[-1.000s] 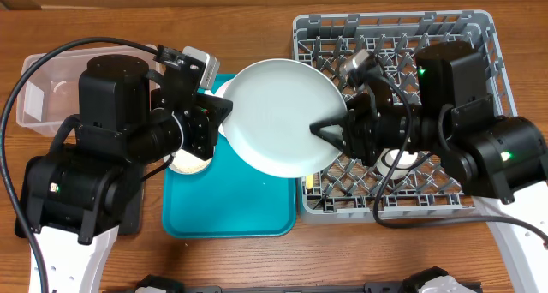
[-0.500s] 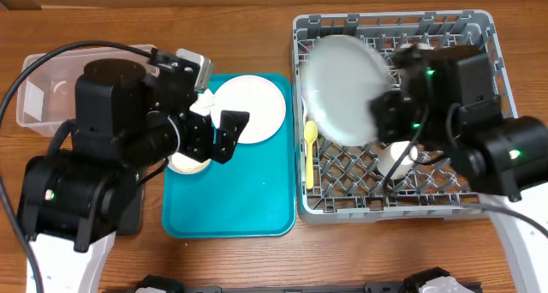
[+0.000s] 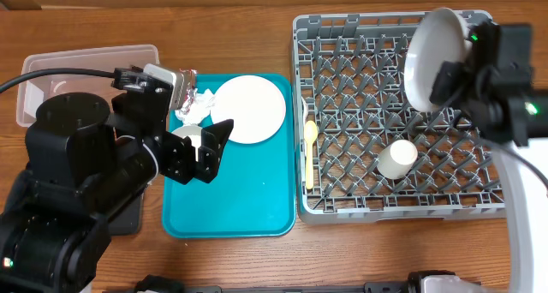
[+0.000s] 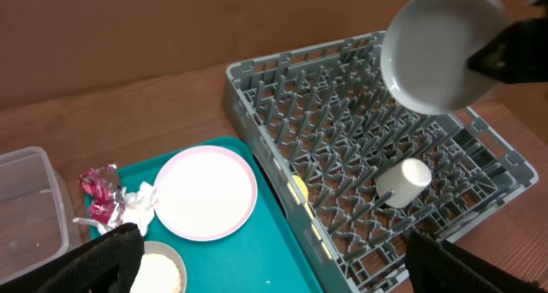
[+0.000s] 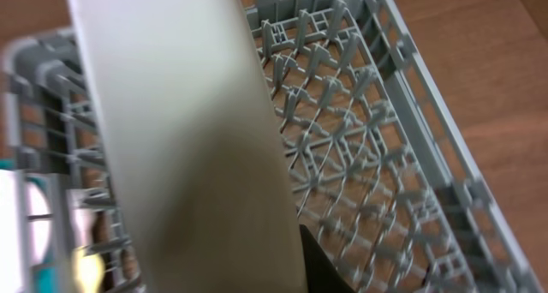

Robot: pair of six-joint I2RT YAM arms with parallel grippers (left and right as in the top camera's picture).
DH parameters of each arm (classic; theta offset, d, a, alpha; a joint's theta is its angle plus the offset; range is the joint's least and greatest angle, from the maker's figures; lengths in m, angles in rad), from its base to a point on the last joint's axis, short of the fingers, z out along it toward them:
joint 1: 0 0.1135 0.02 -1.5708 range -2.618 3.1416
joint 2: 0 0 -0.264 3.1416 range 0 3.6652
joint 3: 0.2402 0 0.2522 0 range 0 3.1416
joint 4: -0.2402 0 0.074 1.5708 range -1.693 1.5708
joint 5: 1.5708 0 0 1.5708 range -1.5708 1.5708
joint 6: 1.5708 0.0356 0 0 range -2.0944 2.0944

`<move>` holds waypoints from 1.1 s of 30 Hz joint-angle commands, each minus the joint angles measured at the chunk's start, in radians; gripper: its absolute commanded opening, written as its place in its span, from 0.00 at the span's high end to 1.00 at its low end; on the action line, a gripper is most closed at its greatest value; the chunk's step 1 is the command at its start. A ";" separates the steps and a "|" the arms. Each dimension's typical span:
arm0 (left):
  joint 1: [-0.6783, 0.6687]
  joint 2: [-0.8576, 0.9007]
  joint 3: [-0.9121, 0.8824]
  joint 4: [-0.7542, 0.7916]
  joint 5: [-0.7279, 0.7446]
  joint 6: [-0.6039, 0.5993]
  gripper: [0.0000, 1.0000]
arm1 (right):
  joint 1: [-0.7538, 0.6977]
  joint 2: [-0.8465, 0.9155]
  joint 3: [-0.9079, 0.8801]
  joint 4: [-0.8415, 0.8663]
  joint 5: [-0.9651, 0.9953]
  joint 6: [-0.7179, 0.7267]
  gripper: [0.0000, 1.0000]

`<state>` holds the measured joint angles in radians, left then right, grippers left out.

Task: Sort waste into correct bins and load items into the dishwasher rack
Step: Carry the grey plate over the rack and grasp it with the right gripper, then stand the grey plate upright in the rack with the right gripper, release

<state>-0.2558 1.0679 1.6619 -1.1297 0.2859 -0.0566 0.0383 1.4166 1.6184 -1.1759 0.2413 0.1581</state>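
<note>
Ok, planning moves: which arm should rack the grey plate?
Right: the right gripper is shut on the grey plate above the dishwasher rack; the left gripper hangs open over the teal tray.

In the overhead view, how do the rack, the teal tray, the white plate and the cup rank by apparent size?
Largest to smallest:
1. rack
2. teal tray
3. white plate
4. cup

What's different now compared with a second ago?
The left gripper let go of the grey plate, opened and drew back over the teal tray. The right gripper, shut on the plate, carried it rightward to the far right side of the dishwasher rack. The white plate, cup and spoon stayed put.
</note>
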 commanded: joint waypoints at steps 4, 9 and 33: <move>-0.006 0.001 0.013 -0.010 -0.012 0.006 0.00 | -0.007 0.210 0.011 0.014 0.207 -0.134 0.96; -0.006 0.005 0.012 -0.024 -0.012 0.010 0.00 | -0.018 0.299 0.011 0.022 0.235 -0.124 0.96; -0.006 0.035 0.012 -0.061 -0.003 0.012 0.00 | -0.072 0.274 0.013 0.126 0.155 -0.125 0.96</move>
<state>-0.2558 1.0836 1.6619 -1.1831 0.2825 -0.0555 -0.0067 1.7157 1.6352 -1.0645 0.4168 0.0406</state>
